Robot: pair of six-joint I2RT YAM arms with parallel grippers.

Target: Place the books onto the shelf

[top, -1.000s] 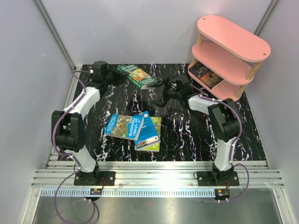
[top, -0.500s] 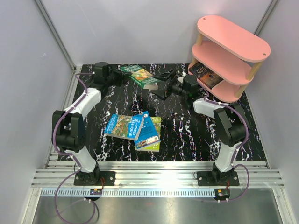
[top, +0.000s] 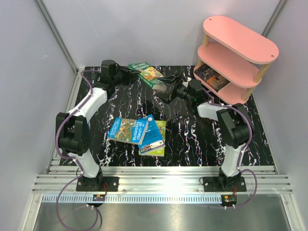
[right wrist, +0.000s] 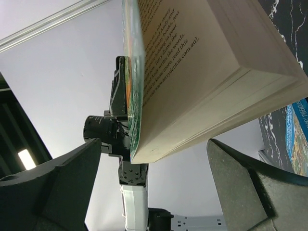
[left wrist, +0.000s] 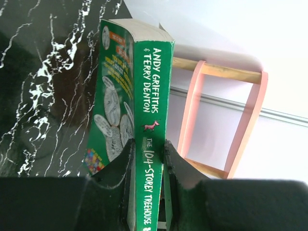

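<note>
Nearest the arm bases lies a loose pile of books (top: 139,132). The blue covers overlap, and the yellow-green one (top: 162,139) shows only as a strip beneath them.

Further out, the left gripper (left wrist: 148,149) pinches the dark green book (left wrist: 154,96) by its spine, with its fingers pressed against both covers. The lower end of the title runs out of the left wrist view.

The right gripper (right wrist: 154,143) stands spread wide around the book's page edge. I cannot tell whether either finger touches the paper. From above, both grippers meet at that book (top: 148,73), which is raised off the table.

At the far right stands the pink shelf (top: 240,38). A dark book (top: 211,77) lies on its bottom tier, half covered by the board above.
</note>
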